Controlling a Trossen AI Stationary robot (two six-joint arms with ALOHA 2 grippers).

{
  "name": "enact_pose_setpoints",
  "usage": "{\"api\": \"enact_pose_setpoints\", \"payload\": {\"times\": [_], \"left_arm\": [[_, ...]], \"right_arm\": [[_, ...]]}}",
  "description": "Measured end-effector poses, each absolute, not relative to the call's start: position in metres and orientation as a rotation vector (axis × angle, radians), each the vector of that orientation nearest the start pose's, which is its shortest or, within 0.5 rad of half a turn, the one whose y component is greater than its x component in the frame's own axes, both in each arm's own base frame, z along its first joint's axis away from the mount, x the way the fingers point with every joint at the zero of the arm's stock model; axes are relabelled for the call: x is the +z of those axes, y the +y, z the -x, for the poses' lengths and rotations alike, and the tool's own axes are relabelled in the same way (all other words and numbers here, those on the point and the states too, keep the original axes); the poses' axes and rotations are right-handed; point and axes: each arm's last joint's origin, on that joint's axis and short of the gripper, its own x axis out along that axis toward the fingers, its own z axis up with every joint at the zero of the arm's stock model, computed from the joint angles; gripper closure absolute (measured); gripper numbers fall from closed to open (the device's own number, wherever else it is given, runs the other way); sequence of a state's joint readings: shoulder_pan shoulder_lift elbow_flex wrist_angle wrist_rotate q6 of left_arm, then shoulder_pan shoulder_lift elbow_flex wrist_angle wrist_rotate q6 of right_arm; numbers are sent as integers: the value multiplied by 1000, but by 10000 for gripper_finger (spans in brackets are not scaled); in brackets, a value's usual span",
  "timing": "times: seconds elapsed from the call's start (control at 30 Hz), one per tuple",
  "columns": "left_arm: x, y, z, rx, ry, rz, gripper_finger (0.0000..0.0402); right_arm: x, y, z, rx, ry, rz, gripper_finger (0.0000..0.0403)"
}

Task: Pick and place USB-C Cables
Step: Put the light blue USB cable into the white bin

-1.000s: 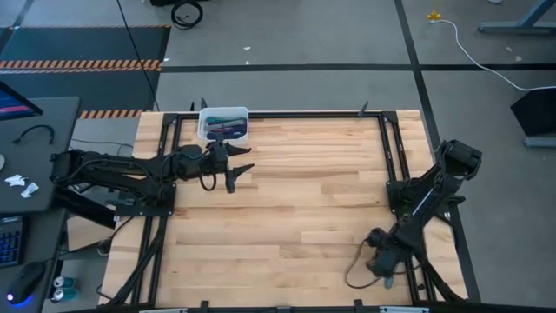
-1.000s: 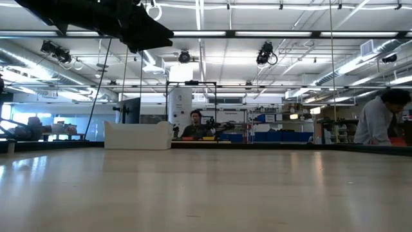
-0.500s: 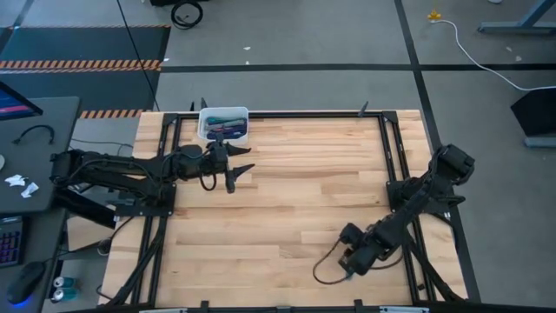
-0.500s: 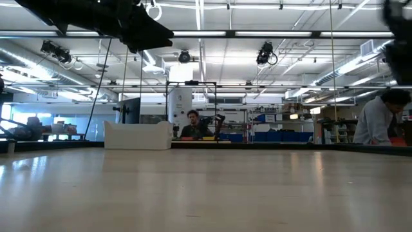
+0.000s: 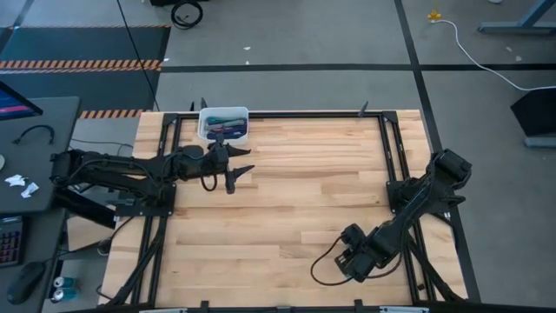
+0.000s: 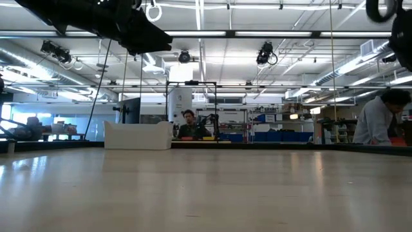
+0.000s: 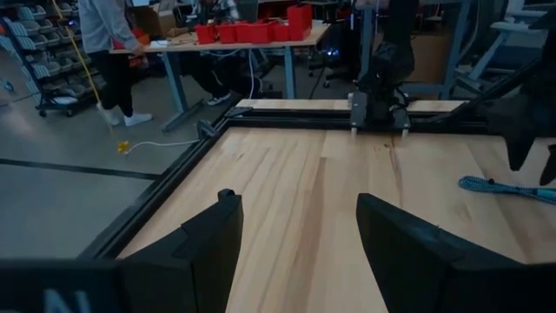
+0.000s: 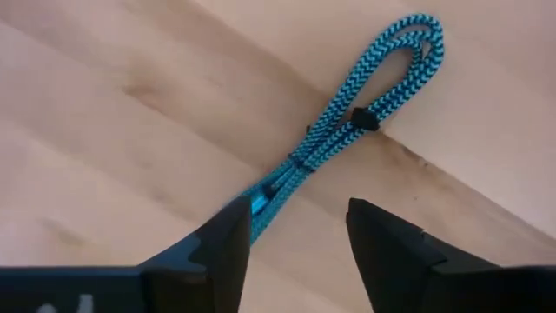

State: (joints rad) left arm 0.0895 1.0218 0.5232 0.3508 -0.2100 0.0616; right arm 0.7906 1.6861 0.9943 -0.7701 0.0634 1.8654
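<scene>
The right gripper [image 8: 291, 239] hangs low over the table [image 5: 287, 191], fingers apart and empty, a teal cable [image 8: 365, 113] lying flat just ahead of its tips, one end reaching between them, lined up for a grasp. The left gripper [image 5: 233, 165], also spread and empty, waits beside the white bin [image 5: 224, 124], which holds more cables [image 5: 228, 129].

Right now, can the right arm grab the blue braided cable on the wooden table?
Probably yes. The right gripper hangs just over the teal braided cable, fingers open, one end beside a finger, nothing in between.
</scene>
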Motion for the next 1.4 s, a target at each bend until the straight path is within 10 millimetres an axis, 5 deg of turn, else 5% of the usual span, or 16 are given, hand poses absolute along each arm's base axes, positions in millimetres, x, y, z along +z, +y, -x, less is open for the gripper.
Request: {"api": "enact_pose_setpoints", "payload": {"times": [0.33, 0.47, 0.7, 0.8, 0.93, 1.07, 1.4], "left_arm": [[249, 26, -220, 294, 170, -71, 170], [249, 26, -219, 305, 171, -72, 170], [247, 27, -219, 322, 183, -50, 170], [246, 27, -219, 323, 192, -44, 170], [245, 25, -219, 311, 205, -46, 170], [246, 15, -220, 263, 204, -86, 170], [238, -36, -240, 1, 111, -296, 170]], "right_arm": [[123, 208, -220, -791, 1376, -846, 189], [122, 209, -220, -770, 1387, -771, 235], [128, 209, -215, -659, 1398, -616, 375], [141, 201, -208, -631, 1330, -499, 384], [173, 196, -204, -523, 1088, -374, 381], [183, 184, -203, -445, 819, -236, 388], [170, 134, -257, -242, 192, -145, 388]]}}
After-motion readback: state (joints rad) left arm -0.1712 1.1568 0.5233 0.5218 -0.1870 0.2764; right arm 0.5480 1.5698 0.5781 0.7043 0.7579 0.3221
